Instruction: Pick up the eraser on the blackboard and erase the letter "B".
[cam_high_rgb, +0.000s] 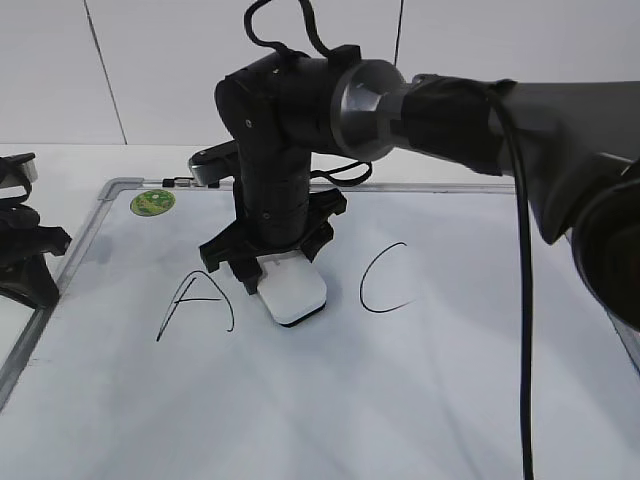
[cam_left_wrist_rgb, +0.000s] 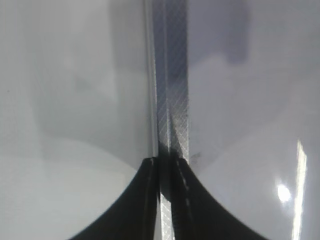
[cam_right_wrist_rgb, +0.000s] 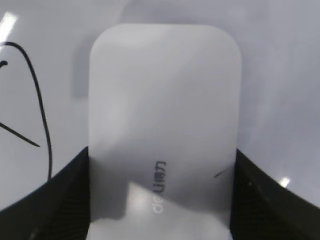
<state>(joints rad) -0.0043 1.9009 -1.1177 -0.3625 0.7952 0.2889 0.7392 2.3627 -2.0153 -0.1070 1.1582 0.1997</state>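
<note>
The white eraser (cam_high_rgb: 293, 292) lies flat on the blackboard (cam_high_rgb: 420, 400), a white board with a grey frame, between the letters "A" (cam_high_rgb: 195, 300) and "C" (cam_high_rgb: 385, 278). My right gripper (cam_high_rgb: 262, 262) reaches across from the right and is shut on the eraser's far part. In the right wrist view the eraser (cam_right_wrist_rgb: 165, 100) fills the middle, with a black finger on each side of it (cam_right_wrist_rgb: 160, 200). The letter "B" does not show. Only a short black stroke (cam_right_wrist_rgb: 218, 173) shows by the eraser's right edge. My left gripper (cam_left_wrist_rgb: 167, 165) is shut over the board's frame strip (cam_left_wrist_rgb: 172, 75).
A round green sticker (cam_high_rgb: 152, 201) sits in the board's far left corner. A small marker-like object (cam_high_rgb: 205, 165) lies at the far edge behind my right arm. My left arm (cam_high_rgb: 25, 250) rests at the board's left edge. Strokes of "A" (cam_right_wrist_rgb: 37, 100) show left of the eraser.
</note>
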